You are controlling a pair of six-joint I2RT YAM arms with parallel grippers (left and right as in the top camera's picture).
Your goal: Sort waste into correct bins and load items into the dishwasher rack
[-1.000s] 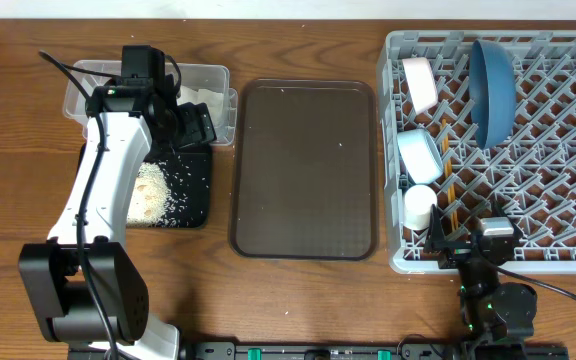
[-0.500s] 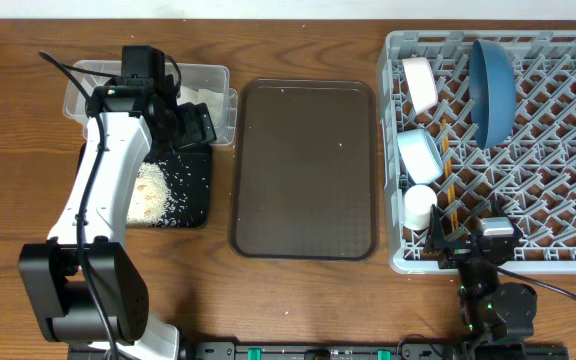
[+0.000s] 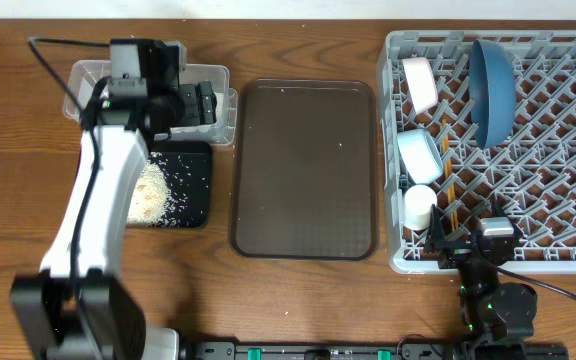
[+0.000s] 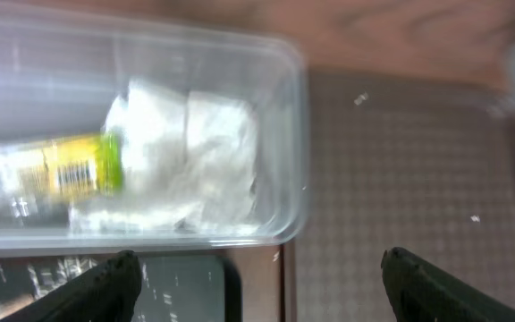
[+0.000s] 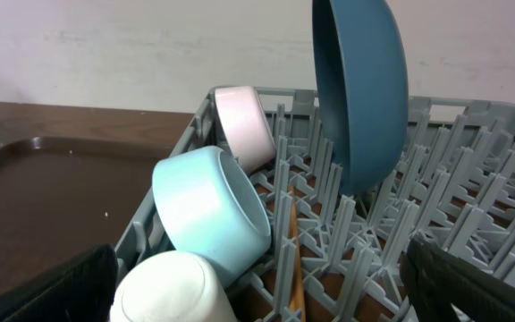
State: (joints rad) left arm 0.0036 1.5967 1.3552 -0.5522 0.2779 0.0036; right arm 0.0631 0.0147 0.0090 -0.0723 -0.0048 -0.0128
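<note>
Overhead, the left gripper (image 3: 205, 107) hung wide open and empty above the clear tub's (image 3: 80, 82) right end. The rice (image 3: 148, 195) on the black tray (image 3: 198, 205) lay just on the near side of it. The right gripper (image 3: 468, 240), equally spread, sat well apart at the rack (image 3: 568, 264). From the left wrist, tissue (image 4: 195, 152) and wrapper (image 4: 70, 165) lay ahead-left, the wrapper lengthwise across the jaws. From the right wrist, the light-blue bowl (image 5: 208, 215) stood racked straight ahead.

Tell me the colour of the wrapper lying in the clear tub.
The wrapper is yellow-green with a printed barcode; the left wrist view shows it best.
</note>
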